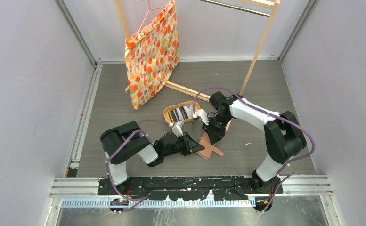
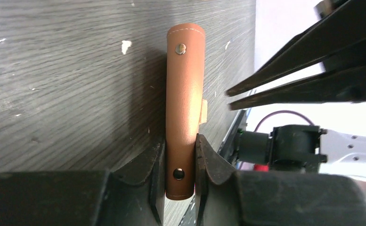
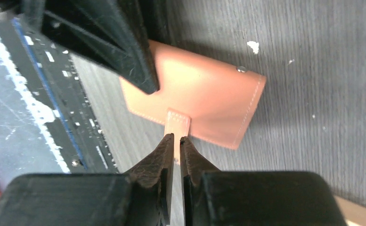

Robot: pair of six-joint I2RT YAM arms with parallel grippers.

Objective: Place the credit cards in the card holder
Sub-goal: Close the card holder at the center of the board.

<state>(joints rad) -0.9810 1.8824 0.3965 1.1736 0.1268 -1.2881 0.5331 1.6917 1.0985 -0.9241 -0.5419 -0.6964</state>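
From above, the salmon-tan card holder [image 1: 212,149] lies folded on the dark wood-grain table [image 1: 124,99], in front of the two arms and between them. The left gripper [image 1: 193,145] reaches it from the left and the right gripper [image 1: 214,137] comes down on it from behind. Just beyond them stands an oval wooden tray [image 1: 169,111] with the credit cards [image 1: 183,113] in it (black, grey and white, overlapping one another). A bag with an orange leaf print [image 1: 152,54] hangs from a wooden rack at the back.

In the left wrist view, the left claw is clamped on the near end of the card holder, with a finger [image 2: 155,160] pressed against each face. The holder lies flat, with a metal snap stud at one end and a round hole at the other.

In the right wrist view, the right claw stands narrow. It is not holding the card holder's snap tab [image 3: 177,123], which lies beneath its fingertips. The left claw's dark fingers lie over the holder's far corner.
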